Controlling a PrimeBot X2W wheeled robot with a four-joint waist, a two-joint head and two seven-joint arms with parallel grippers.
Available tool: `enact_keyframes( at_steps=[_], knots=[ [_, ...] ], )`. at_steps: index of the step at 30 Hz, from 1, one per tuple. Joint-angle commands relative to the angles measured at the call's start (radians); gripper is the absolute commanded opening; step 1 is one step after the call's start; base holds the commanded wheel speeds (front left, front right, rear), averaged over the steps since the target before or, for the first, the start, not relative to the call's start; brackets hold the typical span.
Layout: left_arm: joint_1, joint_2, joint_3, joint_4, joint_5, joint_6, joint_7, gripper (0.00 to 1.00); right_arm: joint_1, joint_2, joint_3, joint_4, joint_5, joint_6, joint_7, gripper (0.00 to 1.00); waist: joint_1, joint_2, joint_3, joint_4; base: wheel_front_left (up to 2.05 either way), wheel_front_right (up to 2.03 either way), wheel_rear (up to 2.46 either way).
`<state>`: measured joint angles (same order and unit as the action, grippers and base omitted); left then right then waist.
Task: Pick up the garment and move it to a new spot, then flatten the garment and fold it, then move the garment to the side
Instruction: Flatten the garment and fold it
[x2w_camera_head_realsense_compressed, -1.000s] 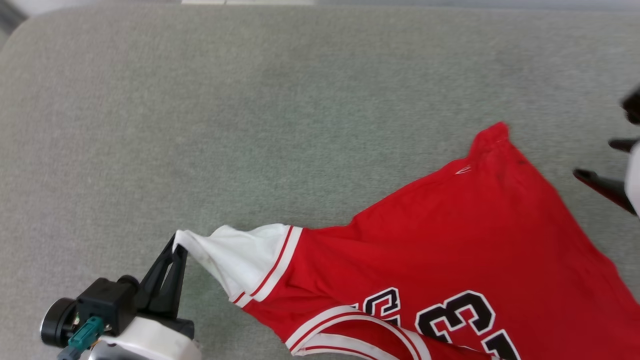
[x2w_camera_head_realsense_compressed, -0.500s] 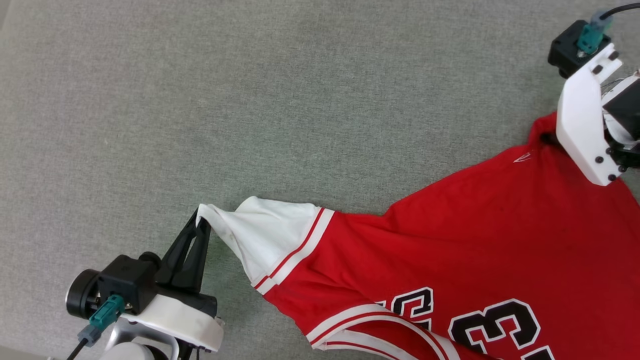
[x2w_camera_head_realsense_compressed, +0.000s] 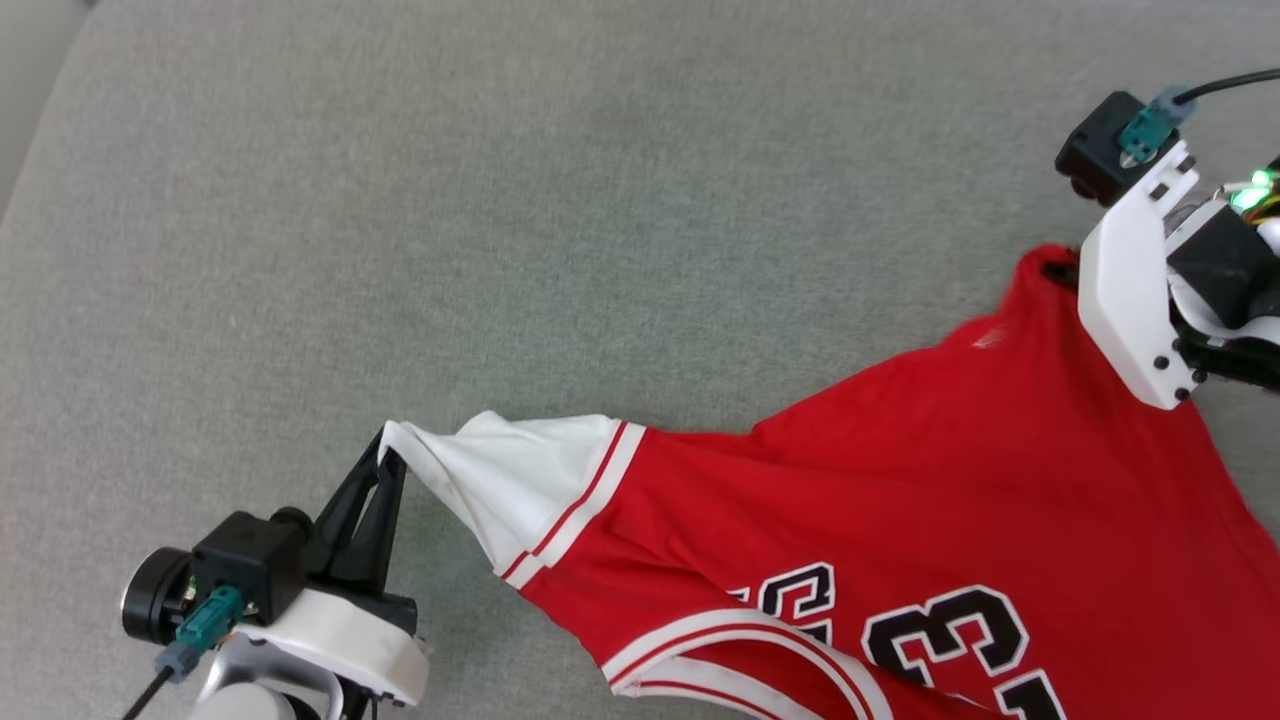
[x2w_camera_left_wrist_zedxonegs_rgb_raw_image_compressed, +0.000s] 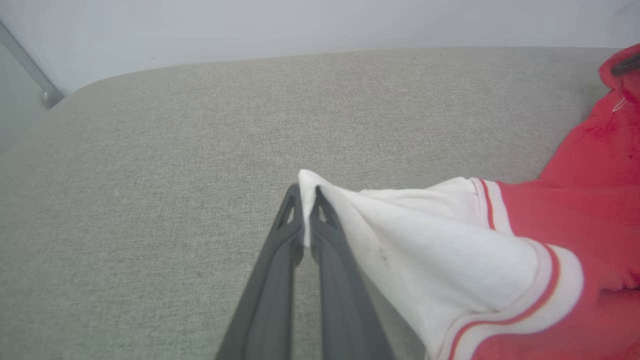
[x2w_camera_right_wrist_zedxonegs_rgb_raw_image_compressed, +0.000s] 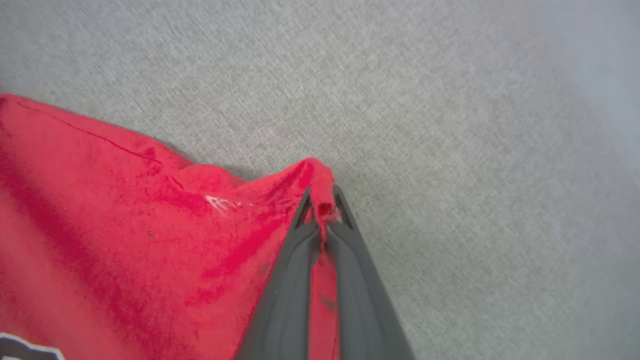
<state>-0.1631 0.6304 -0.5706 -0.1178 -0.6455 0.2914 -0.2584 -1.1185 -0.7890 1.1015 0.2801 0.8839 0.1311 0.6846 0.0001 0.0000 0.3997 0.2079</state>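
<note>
Low at the lower left, the left gripper (x2w_camera_head_realsense_compressed: 386, 458) was stretched forward, its jaws pinched shut on the tip of the white sleeve (x2w_camera_head_realsense_compressed: 520, 480) of the shirt (x2w_camera_head_realsense_compressed: 900, 470). At the far right, the right gripper (x2w_camera_right_wrist_zedxonegs_rgb_raw_image_compressed: 322, 206) was clamped on a red hem corner. The soft, rumpled shirt was spread across the grey woven cushion (x2w_camera_head_realsense_compressed: 450, 220).

Red garment (x2w_camera_head_realsense_compressed: 950, 480), white striped sleeve (x2w_camera_head_realsense_compressed: 520, 480)
</note>
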Motion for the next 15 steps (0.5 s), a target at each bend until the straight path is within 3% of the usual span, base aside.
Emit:
enact_keyframes(
  at_steps=[1, 10, 15],
  knots=[
    [0.001, 0.007, 0.006, 0.004, 0.003, -0.003, -0.001, 0.0, -0.01, -0.009, 0.001, -0.008, 0.008, -0.001, -0.025, 0.0, -0.0001, 0.0, -0.054, -0.031, 0.0, 0.0, 0.0],
    [-0.131, 0.045, 0.033, 0.005, 0.022, -0.033, 0.031, 0.0, -0.039, -0.027, -0.04, -0.036, 0.033, -0.001, -0.227, 0.0, -0.0001, 0.0, -0.164, -0.105, 0.0, 0.0, 0.0],
    [-0.266, 0.064, 0.051, 0.014, 0.037, -0.059, 0.077, 0.0, -0.075, 0.0, -0.092, -0.023, 0.009, -0.001, -0.316, 0.0, -0.0001, 0.0, -0.175, -0.143, 0.0, 0.0, 0.0]
  ],
)
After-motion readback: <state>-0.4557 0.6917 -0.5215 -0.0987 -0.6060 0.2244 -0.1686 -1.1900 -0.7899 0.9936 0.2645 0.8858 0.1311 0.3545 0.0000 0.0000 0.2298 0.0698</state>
